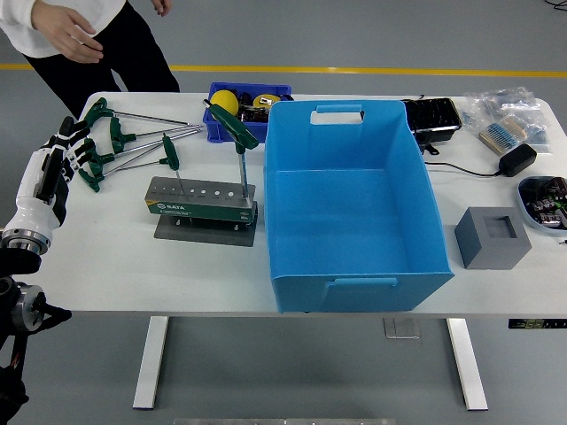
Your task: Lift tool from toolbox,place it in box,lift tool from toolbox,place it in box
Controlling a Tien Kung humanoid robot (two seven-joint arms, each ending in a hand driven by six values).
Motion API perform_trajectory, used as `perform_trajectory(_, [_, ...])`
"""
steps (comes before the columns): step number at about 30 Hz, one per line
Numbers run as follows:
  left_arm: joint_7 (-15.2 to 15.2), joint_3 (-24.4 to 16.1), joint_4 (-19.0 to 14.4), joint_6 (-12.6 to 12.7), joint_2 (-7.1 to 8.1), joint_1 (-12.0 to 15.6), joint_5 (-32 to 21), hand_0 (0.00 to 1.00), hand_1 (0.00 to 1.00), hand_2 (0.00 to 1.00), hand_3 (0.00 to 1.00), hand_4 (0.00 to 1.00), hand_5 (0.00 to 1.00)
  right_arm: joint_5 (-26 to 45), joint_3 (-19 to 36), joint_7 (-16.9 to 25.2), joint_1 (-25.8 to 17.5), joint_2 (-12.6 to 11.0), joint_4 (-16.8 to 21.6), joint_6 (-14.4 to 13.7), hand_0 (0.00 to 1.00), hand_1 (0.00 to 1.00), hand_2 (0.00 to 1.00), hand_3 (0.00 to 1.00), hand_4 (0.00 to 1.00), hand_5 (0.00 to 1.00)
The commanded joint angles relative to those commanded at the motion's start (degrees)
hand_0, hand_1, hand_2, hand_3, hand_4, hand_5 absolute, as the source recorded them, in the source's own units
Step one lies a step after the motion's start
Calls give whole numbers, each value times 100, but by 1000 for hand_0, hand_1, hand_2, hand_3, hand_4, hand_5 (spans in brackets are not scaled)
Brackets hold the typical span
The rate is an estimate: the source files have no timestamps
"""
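Two green T-handle wrenches stand upright in the grey tool stand on the white bench: a short one toward its left end, a taller one at its right end, just beside the big blue box. That box appears empty. Several more green-handled wrenches lie loose on the bench to the stand's left. The robot's left hand hovers at the bench's left edge beside those loose handles, fingers apart and holding nothing; the right hand is out of frame. To do the lift well, the hand would likely need to close on a handle and draw it straight up. Behind, a small blue bin holds yellow objects. A person's hand hangs above the far left corner.
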Motion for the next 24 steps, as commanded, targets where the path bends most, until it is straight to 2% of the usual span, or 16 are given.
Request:
perform_trajectory(3, [-4,8,-13,-18,-1,6,57,856,850,901,830,998,880,-2,1,0,-1,0,-1,-1,672,640,721,576,837,746])
perform_trajectory(4, [-13,9,-20,-29,-3,11,86,856,850,900,831,998,830,-12,6,-2,-1,0,-1,-1,672,640,721,576,838,745])
perform_trajectory(9, [-67,1,-25,-74,-3,33,295,856,850,900,831,998,830,-56,34,-15,-1,4,-1,-5,672,640,721,576,838,745])
perform_trajectory(10, [-81,-1,-26,-79,-3,39,348,854,851,902,831,998,718,-58,36,-16,-4,5,-2,-5,672,640,720,576,837,746])
perform_trajectory(15, [-200,-4,-58,-99,-1,34,750,854,851,902,831,998,718,-34,28,-12,-3,6,-1,-6,672,640,720,576,837,746])
perform_trajectory(16, [-230,-1,-70,-91,-1,30,835,841,847,903,841,998,626,-41,31,-14,-3,5,-1,-6,672,640,720,576,837,746])
perform_trajectory(21, [-395,71,-185,9,25,34,1254,841,847,903,841,998,626,-15,17,-6,-3,7,-1,-8,672,640,720,576,837,746])
perform_trajectory(22, [-438,115,-223,35,58,28,1360,843,848,916,855,998,548,-24,21,-8,-3,6,-2,-8,672,640,720,576,837,746])
perform_trajectory(24, [-510,207,-291,67,133,6,1590,843,848,916,855,998,548,-50,35,-15,-1,4,-3,-7,672,640,720,576,837,746])
